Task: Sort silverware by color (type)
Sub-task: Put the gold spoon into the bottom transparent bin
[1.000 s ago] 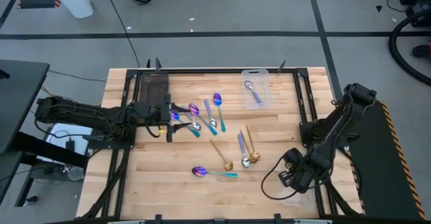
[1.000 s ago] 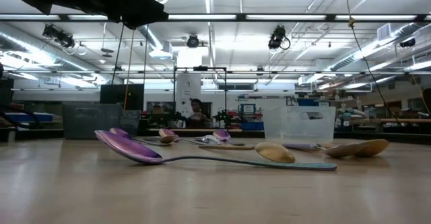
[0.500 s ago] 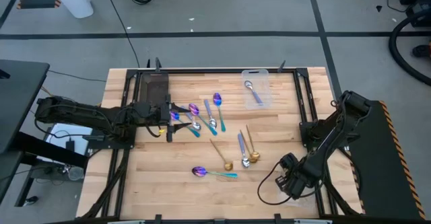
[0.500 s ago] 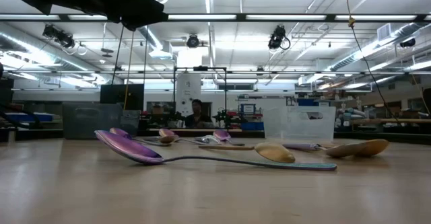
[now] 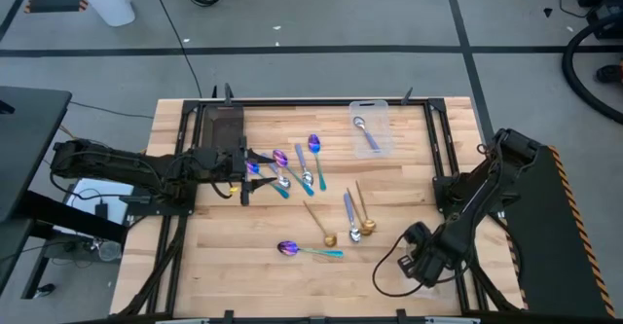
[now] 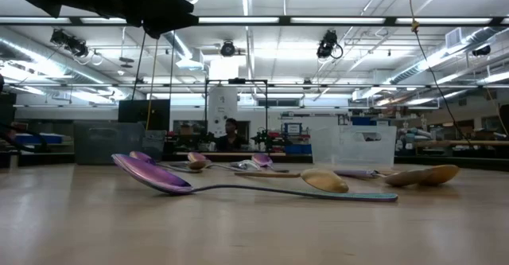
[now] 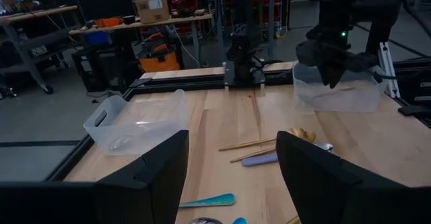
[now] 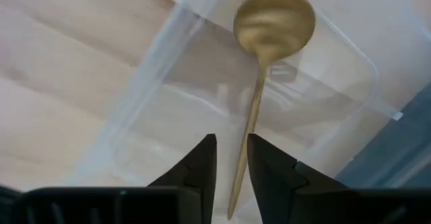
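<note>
RIGHT GRIPPER (image 8: 231, 158): over clear bin (image 8: 337, 62) at table's near right corner; fingers slightly apart, whether they grasp gold spoon (image 8: 259, 83) cannot be told | SPOON: long axis runs away from fingers, bowl at far end, handle tip visible between fingers | LEFT GRIPPER (image 5: 245, 175): released, wide apart, beside spoon cluster (image 5: 292, 171)

Table (image 5: 234, 266): pale wood planks, visible grain, smooth satin finish, edged by dark metal rails (image 5: 321, 100). Bins (image 5: 371, 126): clear plastic, glossy, faintly frosted at the walls. Tray (image 5: 221, 126): dark and matt. Gold spoon (image 8: 259, 76): brushed gold-toned metal with a soft sheen. Teal-handled spoon (image 5: 308, 252): polished iridescent purple bowl, mirror-bright. Lavender-handled spoon (image 5: 348, 210): silver metal bowl, handle with a smooth coated look. Left gripper fingers (image 7: 148, 177): black, matt, plastic-looking. Floor (image 5: 321, 13): grey, dull, lightly scuffed.
</note>
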You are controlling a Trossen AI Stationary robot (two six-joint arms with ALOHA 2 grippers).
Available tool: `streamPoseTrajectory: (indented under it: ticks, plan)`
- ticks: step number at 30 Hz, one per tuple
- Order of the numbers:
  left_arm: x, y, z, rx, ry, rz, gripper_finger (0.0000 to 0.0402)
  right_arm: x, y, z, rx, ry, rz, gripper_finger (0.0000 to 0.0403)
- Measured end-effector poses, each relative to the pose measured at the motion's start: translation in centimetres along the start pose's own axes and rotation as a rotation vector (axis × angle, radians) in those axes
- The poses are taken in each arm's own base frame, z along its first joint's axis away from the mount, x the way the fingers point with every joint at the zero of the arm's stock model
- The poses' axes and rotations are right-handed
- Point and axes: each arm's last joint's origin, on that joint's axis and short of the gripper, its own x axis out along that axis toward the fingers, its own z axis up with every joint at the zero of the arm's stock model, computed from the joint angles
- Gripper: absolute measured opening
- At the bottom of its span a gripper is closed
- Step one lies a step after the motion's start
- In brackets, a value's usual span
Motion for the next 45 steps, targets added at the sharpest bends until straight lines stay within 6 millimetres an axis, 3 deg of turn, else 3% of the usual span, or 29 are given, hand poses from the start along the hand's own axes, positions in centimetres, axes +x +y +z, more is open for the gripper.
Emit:
streamPoseTrajectory:
  ticks: [10, 19, 24, 32, 45]
  plan:
    - [0.0, 0.0, 0.0, -0.042, 0.000, 0.000, 0.0231, -2.7, -0.2, 1.5, 0.012, -0.057, 0.142, 0.0095]
    - [0.0, 0.0, -0.2, -0.095, 0.015, -0.001, 0.0231, -5.2, -0.1, 2.5, -0.156, -0.114, 0.341, 0.0095]
    - [0.0, 0.0, -0.1, -0.120, 0.015, -0.001, 0.0231, -5.8, 0.5, 3.9, -0.322, -0.220, 0.387, 0.0095]
    - [0.0, 0.0, -0.1, -0.157, 0.015, 0.000, 0.0231, -4.6, 2.4, 7.6, -0.660, -0.344, 0.256, 0.0095]
    - [0.0, -0.1, -0.6, -0.223, 0.063, 0.002, 0.0231, -3.1, 6.5, 11.4, -1.399, -0.450, 0.037, 0.0097]
